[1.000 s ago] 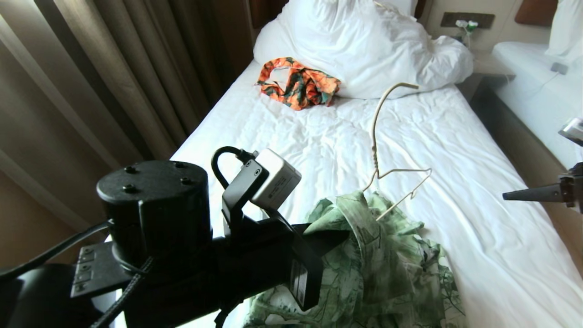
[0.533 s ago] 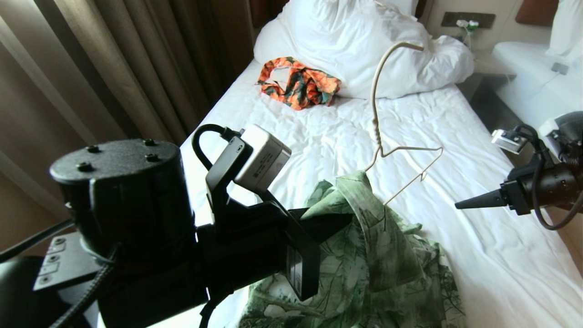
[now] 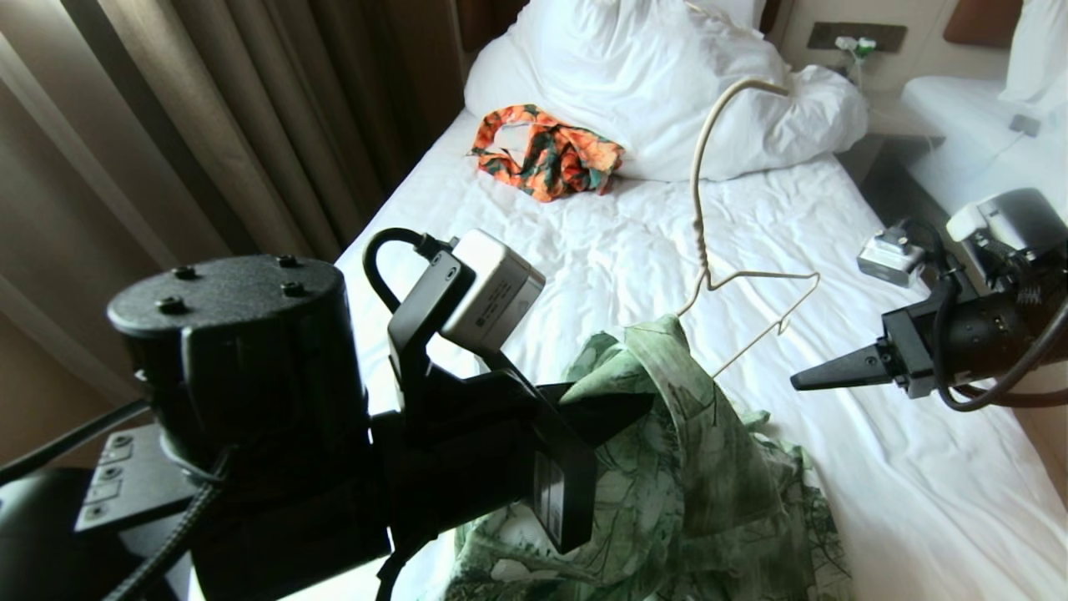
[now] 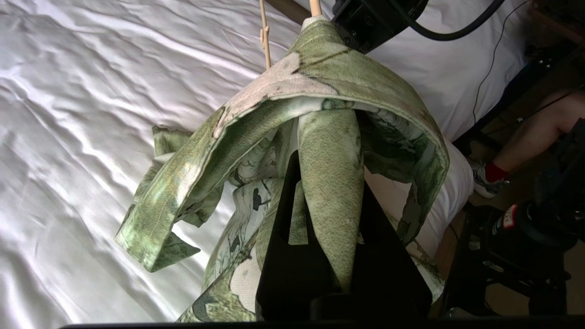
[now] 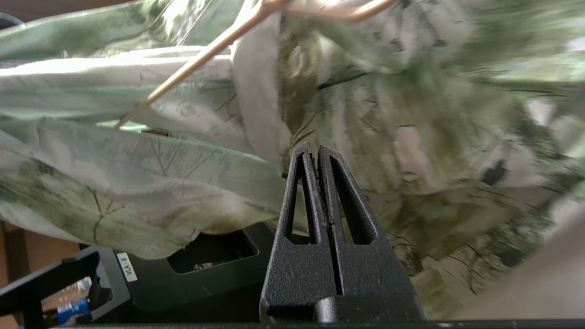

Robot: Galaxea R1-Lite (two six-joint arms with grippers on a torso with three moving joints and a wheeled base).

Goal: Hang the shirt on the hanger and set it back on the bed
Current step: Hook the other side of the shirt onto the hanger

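Hanging partly threaded, the shirt (image 3: 692, 467) is lifted at its collar end above the bed (image 3: 876, 467), with its lower folds trailing on the white sheet. We hold a fold of the fabric clamped in the left gripper (image 4: 327, 183), whose jaws are pressed narrow around the cloth; the left arm fills the near left of the head view. The hanger (image 3: 734, 284) stands roughly upright with its hook (image 3: 734, 92) at the top, one shoulder buried under the collar and the other shoulder bare and projecting toward the robot's right. We note this as the governing relation: the bare wire end points toward the right gripper (image 3: 813, 377), which sits to the right of the shirt, apart from it, fingers pressed together and empty, tip aimed at the garment. We judge the right arm the nearer one to the free shoulder, so the next move likely calls for it to draw fabric over that wire. An orange patterned garment (image 3: 546, 150) lies near the duvet (image 3: 667, 75), well apart.
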